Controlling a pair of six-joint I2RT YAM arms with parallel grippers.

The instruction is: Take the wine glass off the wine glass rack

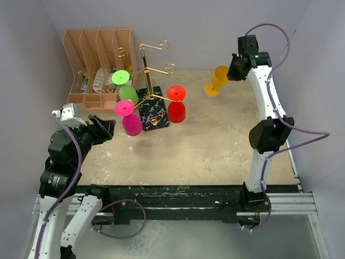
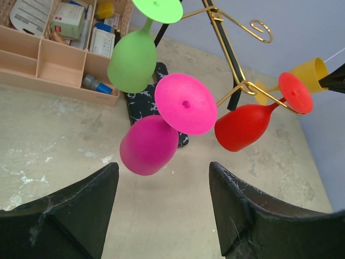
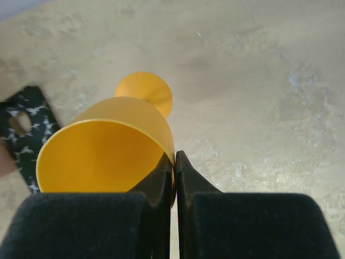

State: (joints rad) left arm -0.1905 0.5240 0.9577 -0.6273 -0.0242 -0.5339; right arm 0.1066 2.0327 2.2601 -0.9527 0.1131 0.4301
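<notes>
The gold wire wine glass rack (image 1: pixel 145 75) stands on its black white-veined base (image 1: pixel 153 110) at the back left. Three glasses hang from it upside down: green (image 1: pixel 128 93), pink (image 1: pixel 132 124) and red (image 1: pixel 176 111). A yellow wine glass (image 1: pixel 217 80) is off the rack, tilted in the air to its right, with my right gripper (image 1: pixel 233 69) shut on its rim (image 3: pixel 174 156). My left gripper (image 1: pixel 102 127) is open and empty, raised and left of the rack. In the left wrist view the pink glass (image 2: pixel 148 144) hangs just beyond the open left gripper (image 2: pixel 163 181).
A tan slotted desk organiser (image 1: pixel 99 59) with small items stands behind and left of the rack, against the back wall. Walls close in the left, back and right sides. A black rail (image 1: pixel 183 191) runs along the table's near edge.
</notes>
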